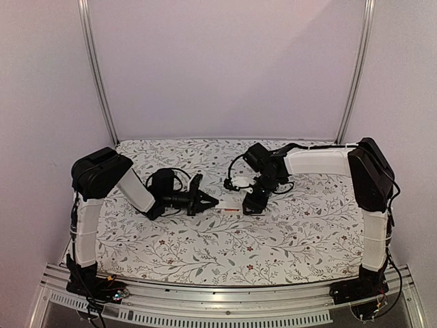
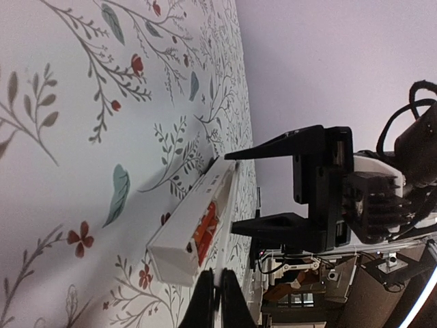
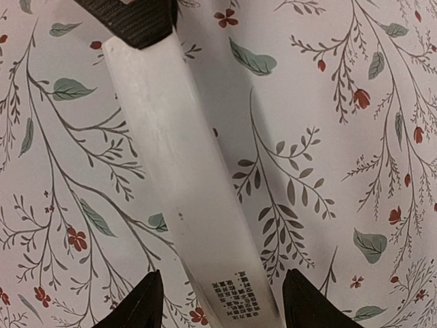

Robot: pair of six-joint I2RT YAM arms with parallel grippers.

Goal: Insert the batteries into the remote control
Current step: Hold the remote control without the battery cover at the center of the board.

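The left wrist and top views reveal a battery (image 2: 205,236) inside the remote control (image 2: 215,188), lying left-right; left gripper (image 2: 220,301) closed, right gripper (image 3: 224,304) spread astride.

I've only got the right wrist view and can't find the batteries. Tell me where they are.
Observer: Left wrist view shows orange-red batteries inside the remote's open compartment.
Operator: Identify the dark thing at the remote's far end.
Observer: That's the left hand, shut, its tip by that end.
Operator: Place the remote for me.
Observer: Top view: mid-table, left hand on its left, right hand on its right.
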